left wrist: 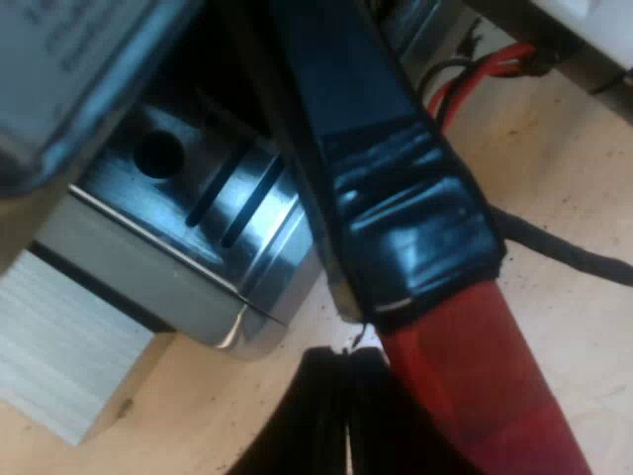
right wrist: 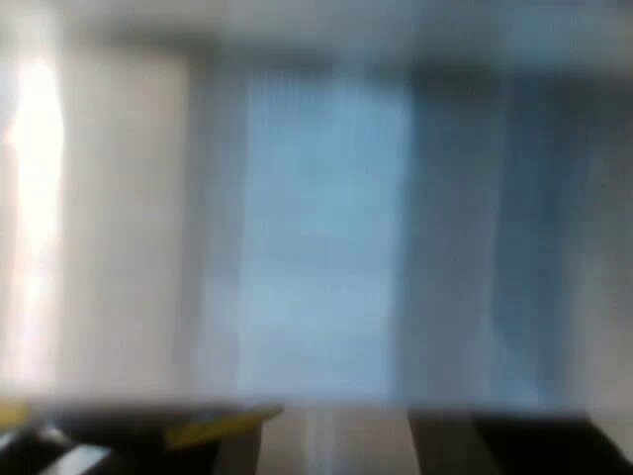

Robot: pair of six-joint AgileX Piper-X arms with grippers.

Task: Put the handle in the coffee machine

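Observation:
The holder's dark handle (left wrist: pixel 341 109) runs down from under the espresso machine (left wrist: pixel 89 59); black tape wraps it before its red end (left wrist: pixel 475 386). My left gripper (left wrist: pixel 348 361) is shut, its two black fingers pressed together with nothing between them, their tips touching the side of the handle where the tape meets the red. The holder's metal head is hidden. My right gripper (right wrist: pixel 346 435) is open, its dark fingers (right wrist: pixel 524 445) wide apart in front of a blurred pale grey-blue surface (right wrist: pixel 326 228).
The machine's shiny metal drip tray (left wrist: pixel 198 228), with a round hole and two slots, sits close beside the handle above a white block (left wrist: pixel 59 346). Red and black wires (left wrist: pixel 475 69) lie on the wooden tabletop (left wrist: pixel 574 188) beyond the handle.

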